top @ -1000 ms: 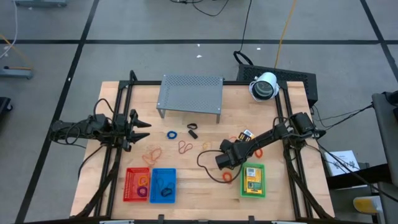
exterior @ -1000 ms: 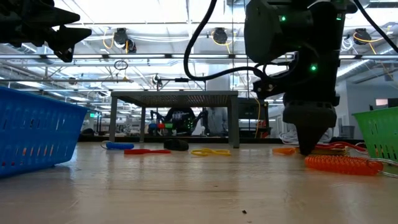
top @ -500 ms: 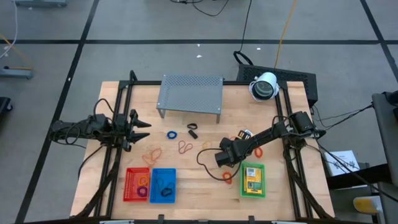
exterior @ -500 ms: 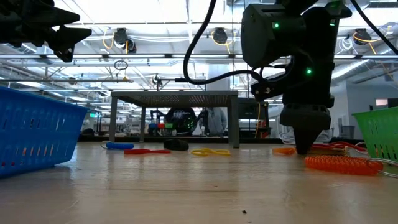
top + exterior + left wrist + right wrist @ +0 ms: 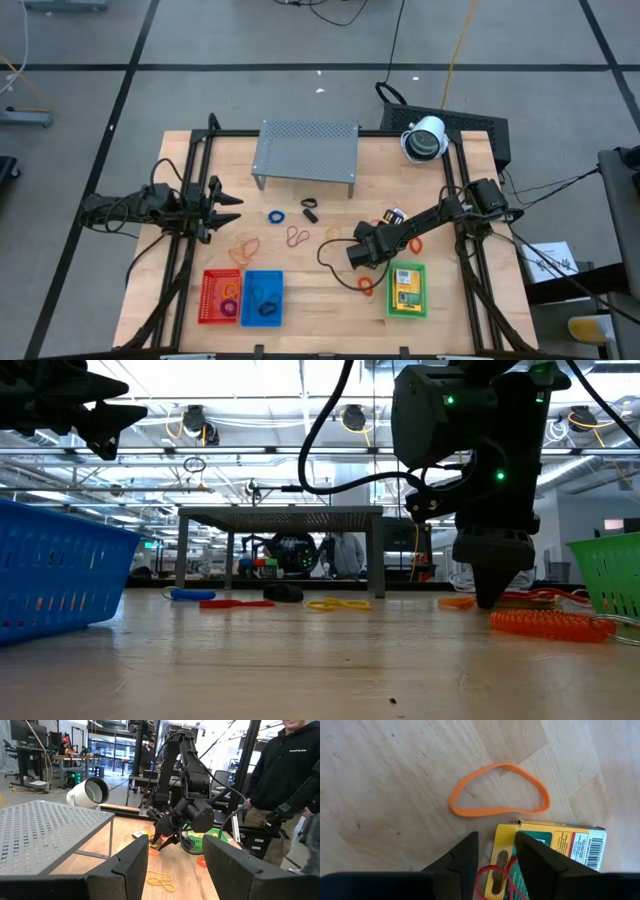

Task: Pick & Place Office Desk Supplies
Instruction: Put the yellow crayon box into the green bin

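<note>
A yellow packet (image 5: pixel 547 845) lies flat on the table, with an orange rubber band (image 5: pixel 497 790) just beyond it and a red loop (image 5: pixel 492 872) on its slotted end. My right gripper (image 5: pixel 496 851) (image 5: pixel 487 598) points steeply down with its tips low over that end, open. One finger stands over the packet, the other over bare wood. Farther left lie a blue ring (image 5: pixel 275 215), a black clip (image 5: pixel 309 210) and more rubber bands (image 5: pixel 247 243). My left gripper (image 5: pixel 228 205) waits open, raised at the table's left edge. My right gripper's fingers straddle the packet's slotted end (image 5: pixel 500 862) from above. Whether either finger touches the packet, I cannot tell.
A grey perforated shelf (image 5: pixel 307 150) stands at the far middle. Red (image 5: pixel 220 297) and blue (image 5: pixel 262 298) baskets sit at the near edge. A green basket (image 5: pixel 406 290) holding a packet sits near right, with an orange coil (image 5: pixel 365 283) beside it. A person (image 5: pixel 280 785) stands beyond the table.
</note>
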